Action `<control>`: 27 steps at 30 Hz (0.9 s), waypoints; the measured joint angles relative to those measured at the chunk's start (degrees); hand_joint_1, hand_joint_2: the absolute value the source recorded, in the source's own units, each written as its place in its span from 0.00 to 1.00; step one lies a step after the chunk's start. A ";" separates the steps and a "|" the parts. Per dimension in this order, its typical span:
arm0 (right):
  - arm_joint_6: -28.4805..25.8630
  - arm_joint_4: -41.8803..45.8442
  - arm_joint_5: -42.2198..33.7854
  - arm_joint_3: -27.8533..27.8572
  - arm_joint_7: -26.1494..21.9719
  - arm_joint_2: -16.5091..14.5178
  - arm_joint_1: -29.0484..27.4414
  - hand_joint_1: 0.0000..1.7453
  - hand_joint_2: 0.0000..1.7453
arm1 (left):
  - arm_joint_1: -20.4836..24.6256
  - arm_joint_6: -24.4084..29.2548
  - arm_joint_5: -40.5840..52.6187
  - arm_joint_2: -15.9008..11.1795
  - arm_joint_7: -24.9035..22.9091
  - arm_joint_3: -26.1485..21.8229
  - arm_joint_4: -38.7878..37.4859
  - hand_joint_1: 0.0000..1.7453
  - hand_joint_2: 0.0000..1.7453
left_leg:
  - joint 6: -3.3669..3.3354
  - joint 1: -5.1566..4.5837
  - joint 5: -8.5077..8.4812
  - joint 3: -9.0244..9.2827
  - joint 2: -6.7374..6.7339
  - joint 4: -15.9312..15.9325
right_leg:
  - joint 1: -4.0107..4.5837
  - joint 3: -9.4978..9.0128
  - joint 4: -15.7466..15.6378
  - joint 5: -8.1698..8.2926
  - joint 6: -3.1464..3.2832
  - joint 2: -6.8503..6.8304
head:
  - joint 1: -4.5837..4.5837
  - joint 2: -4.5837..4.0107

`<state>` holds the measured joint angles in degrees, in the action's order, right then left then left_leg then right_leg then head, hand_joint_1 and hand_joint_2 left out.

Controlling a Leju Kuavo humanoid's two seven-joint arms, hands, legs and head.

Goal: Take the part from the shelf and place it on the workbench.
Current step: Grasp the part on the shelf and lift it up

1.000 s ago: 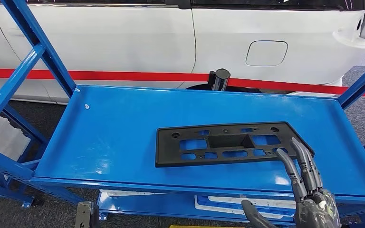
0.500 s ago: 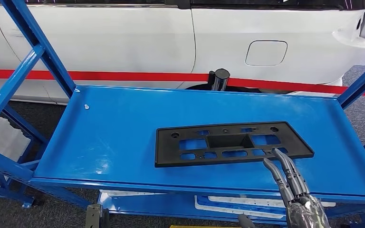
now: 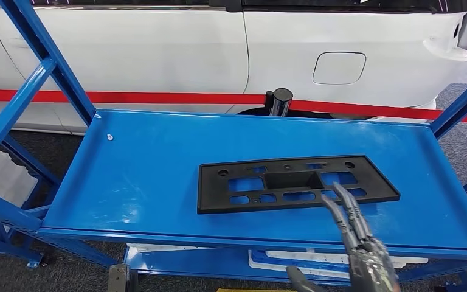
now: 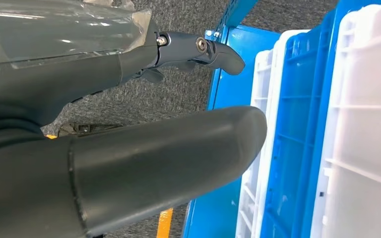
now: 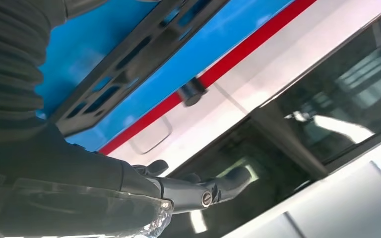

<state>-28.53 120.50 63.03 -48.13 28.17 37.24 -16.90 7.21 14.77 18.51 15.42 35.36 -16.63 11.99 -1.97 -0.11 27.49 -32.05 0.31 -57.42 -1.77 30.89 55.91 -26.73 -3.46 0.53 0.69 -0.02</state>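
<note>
Right now fingers (image 3: 346,210) of right hand (image 3: 365,255) extended, spread apart, holding nothing, tips over near edge of black part (image 3: 292,181) lying flat on blue shelf (image 3: 146,176); left hand (image 4: 129,124) empty by crates (image 4: 327,124)

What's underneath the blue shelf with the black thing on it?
Below the blue shelf sits a lower shelf holding white and blue trays. The top shelf hides most of them.

matt black plastic part (image 3: 292,182) on glossy blue painted metal shelf (image 3: 146,176); crates (image 4: 327,139) seemingly smooth plastic.
</note>
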 joint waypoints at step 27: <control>7.37 -63.29 -1.89 22.21 -38.53 -43.50 23.94 0.00 1.00 | -1.18 0.83 2.59 1.17 -2.78 -1.26 -0.22 0.00 0.00 | 0.07 0.18 -0.10 -0.01 0.10 0.01 | 0.14 -0.10 0.07 0.00 0.03 0.03 | 0.01 0.00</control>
<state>-21.16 57.21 61.13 -25.93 -10.37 -6.26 7.05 6.02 15.60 21.10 16.59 32.58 -17.90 11.77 -1.90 0.07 27.40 -32.06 0.40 -57.41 -1.63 30.79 55.97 -26.73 -3.42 0.56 0.69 -0.02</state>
